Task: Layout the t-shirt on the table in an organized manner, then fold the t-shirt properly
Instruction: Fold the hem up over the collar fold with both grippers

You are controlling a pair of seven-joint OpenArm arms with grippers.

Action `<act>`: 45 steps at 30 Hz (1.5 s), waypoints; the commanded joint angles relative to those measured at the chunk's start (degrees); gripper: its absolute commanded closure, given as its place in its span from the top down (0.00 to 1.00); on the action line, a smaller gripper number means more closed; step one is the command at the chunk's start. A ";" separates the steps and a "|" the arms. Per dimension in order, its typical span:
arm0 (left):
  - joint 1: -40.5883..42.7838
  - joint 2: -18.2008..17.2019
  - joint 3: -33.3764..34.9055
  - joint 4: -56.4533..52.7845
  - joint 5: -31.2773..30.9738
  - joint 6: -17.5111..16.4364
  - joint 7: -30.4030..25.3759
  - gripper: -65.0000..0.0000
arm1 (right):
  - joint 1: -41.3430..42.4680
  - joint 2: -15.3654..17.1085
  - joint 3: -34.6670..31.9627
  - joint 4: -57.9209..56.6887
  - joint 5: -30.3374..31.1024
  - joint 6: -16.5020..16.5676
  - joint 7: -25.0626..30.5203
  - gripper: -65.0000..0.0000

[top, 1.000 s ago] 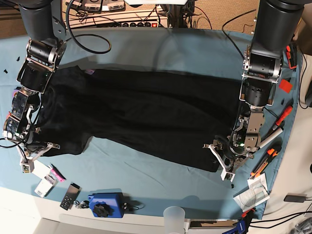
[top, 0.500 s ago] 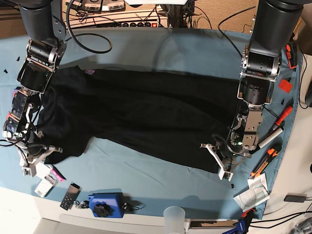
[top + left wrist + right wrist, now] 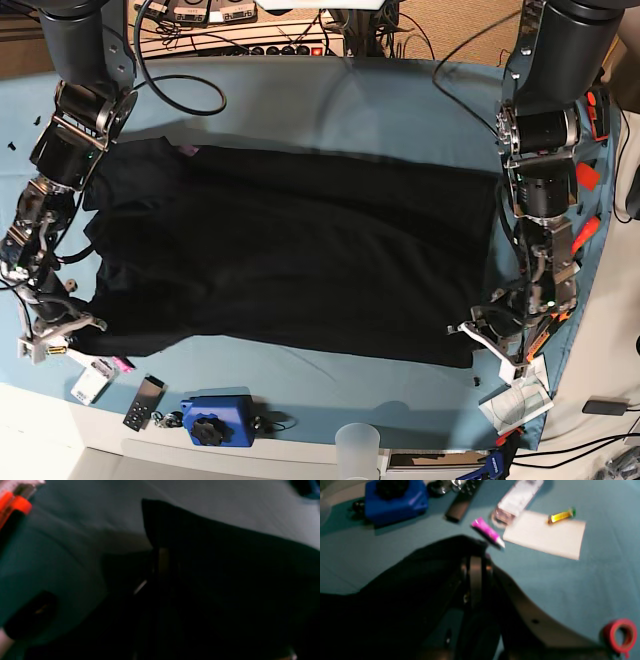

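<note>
While a blue box [image 3: 216, 420] and a clear cup [image 3: 358, 443] sit at the near edge of the table [image 3: 330, 100], the t-shirt [image 3: 290, 260] lies spread just beyond them, across the middle of the blue cloth, dark side up with no print showing.

At the t-shirt's near corner on the base view's left, the right gripper [image 3: 55, 335] is clamped on the fabric; the right wrist view shows its fingers [image 3: 475, 580] pressed together with black cloth gathered around them. Just past that corner lie a pink tube [image 3: 488, 532], a white card [image 3: 545, 538] with a yellow marker [image 3: 560, 515] at its far edge, a black remote [image 3: 462, 502] and a clear plastic case [image 3: 517, 498]. A red tape roll [image 3: 620, 635] sits beside the gripper, apart from the t-shirt.

At the t-shirt's other near corner, the left gripper [image 3: 490, 345] is closed on the hem; the left wrist view is dark and blurred, but cloth drapes over the finger [image 3: 162, 562]. Orange-handled tools [image 3: 582, 235] lie beside that side of the t-shirt.

Farther back, the t-shirt's far edge runs roughly straight, with bare blue cloth beyond it.
</note>
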 commanded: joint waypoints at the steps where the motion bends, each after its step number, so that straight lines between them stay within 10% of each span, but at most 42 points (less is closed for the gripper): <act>1: -2.03 -0.35 -0.68 1.11 -2.19 -1.75 -0.04 0.00 | 1.70 1.09 0.81 1.07 1.84 0.85 0.28 0.00; 14: -2.05 -4.96 -1.57 1.11 -23.23 -7.50 22.16 0.00 | -1.44 1.14 13.46 1.18 17.38 12.90 -13.35 0.00; 29: -2.05 -9.51 -1.57 1.11 -39.26 -9.05 38.53 0.00 | -6.16 1.27 14.47 5.33 22.62 12.94 -18.49 0.00; 45: -2.03 -9.55 -1.57 1.11 -39.60 -8.79 43.86 0.00 | -9.81 1.31 26.73 13.29 32.00 12.83 -33.15 0.00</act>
